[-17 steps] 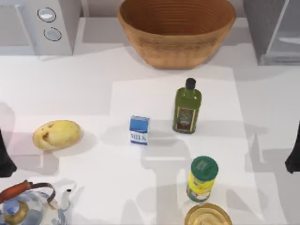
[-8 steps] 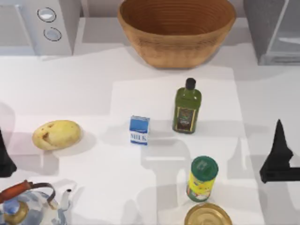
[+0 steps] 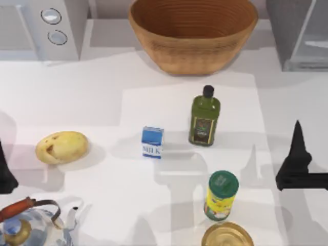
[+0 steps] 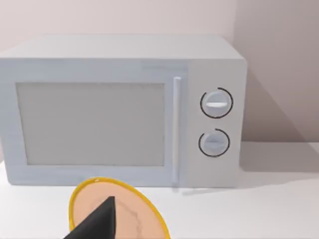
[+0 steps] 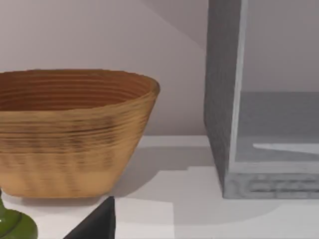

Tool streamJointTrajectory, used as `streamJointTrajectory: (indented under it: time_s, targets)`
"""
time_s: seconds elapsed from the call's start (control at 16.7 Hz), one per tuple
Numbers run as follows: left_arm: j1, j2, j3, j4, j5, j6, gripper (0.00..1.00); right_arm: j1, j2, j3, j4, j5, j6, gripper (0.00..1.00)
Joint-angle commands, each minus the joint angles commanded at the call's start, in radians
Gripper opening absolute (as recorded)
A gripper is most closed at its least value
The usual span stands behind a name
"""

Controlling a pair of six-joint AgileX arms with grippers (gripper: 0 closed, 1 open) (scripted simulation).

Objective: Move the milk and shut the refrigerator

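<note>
My left end effector (image 3: 5, 171) sits at the desk's (image 3: 102, 97) far left edge, mostly cut off; whether it is released or clenched I cannot tell. Below it a kettle (image 3: 31, 225) is clipped by the frame, and a potato (image 3: 61, 147) lies just right of that arm. The microwave (image 3: 48, 25) at the back left is only partly in frame from above. The milk (image 3: 152, 142) stands upright mid-desk, untouched, with the green bottle (image 3: 204, 118) near on its right and the basket (image 3: 193, 31) behind. A yellow can (image 3: 221, 195) stands nearer the front, above a half-cropped gold metal tin. My right end effector (image 3: 297, 164) hovers right of the can, well apart from the milk; its state is also unclear. The refrigerator (image 3: 297, 33) at the back right is cropped, its interior open in the right wrist view.
</note>
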Motion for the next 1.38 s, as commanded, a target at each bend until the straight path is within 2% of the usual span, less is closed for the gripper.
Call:
streamJointTrajectory:
  time_s: [0.36, 1.02, 1.38]
  targets:
    - [0.000, 0.000, 0.000, 0.000, 0.000, 0.000, 1.00, 0.086, 0.348, 0.276, 0.109, 0.094, 0.013, 1.00]
    - [0.000, 0.000, 0.000, 0.000, 0.000, 0.000, 1.00, 0.257, 1.224, 0.901, 0.387, 0.333, 0.028, 1.00]
    - [0.000, 0.000, 0.000, 0.000, 0.000, 0.000, 1.00, 0.268, 1.579, 1.084, 0.501, 0.429, 0.029, 1.00]
